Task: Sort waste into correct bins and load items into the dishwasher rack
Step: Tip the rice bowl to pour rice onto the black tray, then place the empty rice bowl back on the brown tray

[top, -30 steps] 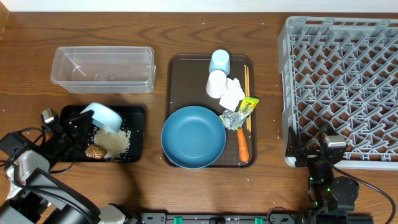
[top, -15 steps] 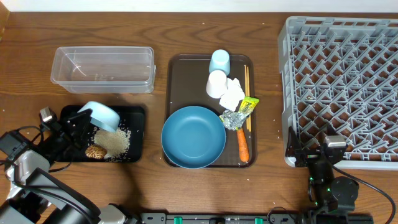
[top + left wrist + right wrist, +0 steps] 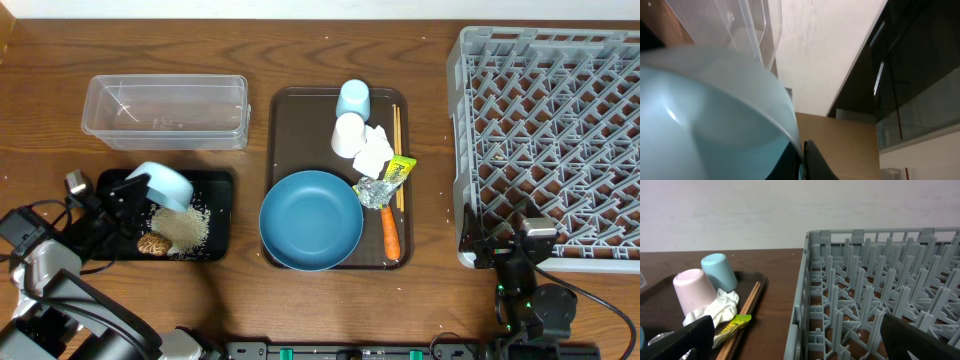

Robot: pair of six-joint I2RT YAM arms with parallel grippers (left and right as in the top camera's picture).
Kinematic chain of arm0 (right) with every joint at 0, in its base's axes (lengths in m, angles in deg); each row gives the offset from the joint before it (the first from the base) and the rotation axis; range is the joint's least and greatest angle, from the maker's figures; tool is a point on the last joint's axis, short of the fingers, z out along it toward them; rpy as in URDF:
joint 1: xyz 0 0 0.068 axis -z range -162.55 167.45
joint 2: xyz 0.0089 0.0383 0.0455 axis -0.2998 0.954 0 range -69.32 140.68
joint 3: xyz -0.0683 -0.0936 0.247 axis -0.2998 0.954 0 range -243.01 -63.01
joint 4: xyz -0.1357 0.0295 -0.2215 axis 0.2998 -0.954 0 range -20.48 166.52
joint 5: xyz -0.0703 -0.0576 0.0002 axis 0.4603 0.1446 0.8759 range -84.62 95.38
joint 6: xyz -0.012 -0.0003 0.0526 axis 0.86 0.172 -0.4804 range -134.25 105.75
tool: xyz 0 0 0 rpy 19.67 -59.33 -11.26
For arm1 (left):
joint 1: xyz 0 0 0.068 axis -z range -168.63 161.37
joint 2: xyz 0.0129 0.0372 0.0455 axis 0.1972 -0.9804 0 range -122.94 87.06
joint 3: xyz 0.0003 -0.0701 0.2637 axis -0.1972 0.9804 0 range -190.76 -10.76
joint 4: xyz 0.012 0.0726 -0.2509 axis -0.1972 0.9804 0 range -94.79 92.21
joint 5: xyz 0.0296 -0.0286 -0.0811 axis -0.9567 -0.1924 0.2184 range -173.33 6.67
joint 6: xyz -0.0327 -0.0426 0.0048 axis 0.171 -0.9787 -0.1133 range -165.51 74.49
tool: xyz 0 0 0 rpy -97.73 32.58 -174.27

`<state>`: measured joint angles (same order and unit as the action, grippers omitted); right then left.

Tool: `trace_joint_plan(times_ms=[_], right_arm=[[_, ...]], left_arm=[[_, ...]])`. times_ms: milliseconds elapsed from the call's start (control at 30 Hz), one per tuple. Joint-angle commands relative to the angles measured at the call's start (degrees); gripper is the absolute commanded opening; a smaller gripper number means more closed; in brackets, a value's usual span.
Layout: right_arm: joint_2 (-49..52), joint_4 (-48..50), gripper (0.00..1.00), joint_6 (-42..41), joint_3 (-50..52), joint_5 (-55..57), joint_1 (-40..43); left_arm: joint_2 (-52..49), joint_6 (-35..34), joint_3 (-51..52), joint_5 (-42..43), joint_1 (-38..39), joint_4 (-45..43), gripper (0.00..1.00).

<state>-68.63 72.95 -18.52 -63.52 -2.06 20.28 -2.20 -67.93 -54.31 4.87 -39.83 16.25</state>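
Overhead: at the lower left of the frame, the left fingers (image 3: 118, 200) pinched the rim of the small light-blue bowl (image 3: 165, 187), which was tilted over the black tray (image 3: 222, 215). White rice grains (image 3: 182, 230) and a brown food lump (image 3: 152, 243) lay in that tray. The grey rack (image 3: 550, 120) filled the right side.

Left wrist: the bowl filled the lower left, with the clear tub (image 3: 750, 30) above it.

Right wrist: the right fingers (image 3: 677, 340) stood spread wide at the lower corners, gripping nothing. The rack's near corner lay between them, and the light-blue cup (image 3: 720, 271) and pale pink cup (image 3: 692, 292) stood at the left

No legible text or labels
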Motion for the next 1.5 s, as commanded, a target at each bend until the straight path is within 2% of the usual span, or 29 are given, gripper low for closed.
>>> trace_joint_plan(times_ms=[0,133,233,567,667,833,900,1200,1467], right_arm=[[-0.37,-0.07,0.99,0.09,0.20,0.33,1.05],[-0.37,-0.07,0.99,0.09,0.20,0.33,1.05],[-0.37,-0.07,0.99,0.09,0.20,0.33,1.05],[-0.37,-0.07,0.99,0.09,0.20,0.33,1.05],[-0.37,-0.07,0.99,0.09,0.20,0.33,1.05],[-0.37,-0.07,0.99,0.09,0.20,0.33,1.05],[-0.37,-0.07,0.99,0.09,0.20,0.33,1.05],[-0.37,-0.07,0.99,0.09,0.20,0.33,1.07],[-0.37,-0.07,0.99,0.09,0.20,0.33,1.05]], left_arm=[[1.14,1.29,0.09,0.09,2.05,1.27,0.06],[4.02,1.01,0.09,-0.35,5.64,1.88,0.06],[8.81,-1.33,0.09,-3.89,8.39,2.14,0.06],[31.43,-17.05,-0.07,-19.69,20.57,2.49,0.06],[36.37,-18.38,-0.35,-27.34,25.88,2.19,0.06],[41.24,-17.68,-0.42,-44.70,35.67,-0.66,0.06],[41.57,-17.07,-0.42,-52.57,40.92,-3.41,0.06],[35.54,-15.06,-0.42,-75.30,61.59,-18.69,0.06],[20.46,-8.83,-0.42,-87.12,74.38,-31.45,0.06]])
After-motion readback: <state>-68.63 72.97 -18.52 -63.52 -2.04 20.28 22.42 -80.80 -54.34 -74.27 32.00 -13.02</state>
